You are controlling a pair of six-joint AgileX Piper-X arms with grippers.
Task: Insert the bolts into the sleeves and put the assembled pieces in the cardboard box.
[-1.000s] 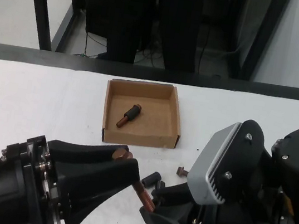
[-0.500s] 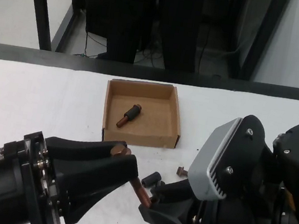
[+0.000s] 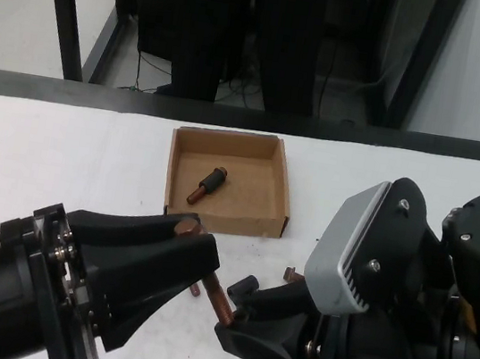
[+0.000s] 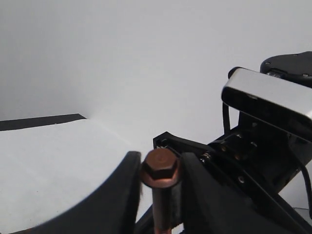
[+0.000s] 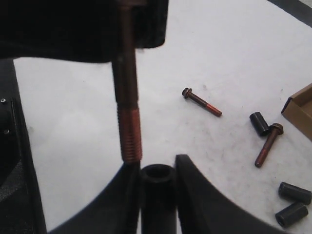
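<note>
My left gripper is shut on a copper bolt just under its hex head; the bolt hangs slanted above the bench. In my right gripper, which is part open, a black sleeve stands with its open end up. The bolt's threaded tip hangs close beside and slightly above the sleeve's mouth, outside it. In the high view the sleeve sits near the bolt's lower end. The cardboard box lies farther back with one assembled piece inside.
Two loose bolts and three loose black sleeves lie on the white bench near the box corner. Both arm bodies crowd the near bench edge. A black rail runs behind the box.
The left gripper has carried the bolt slightly up and away from the near edge. The right gripper with its sleeve has shifted left, closer to the bolt's tip.
</note>
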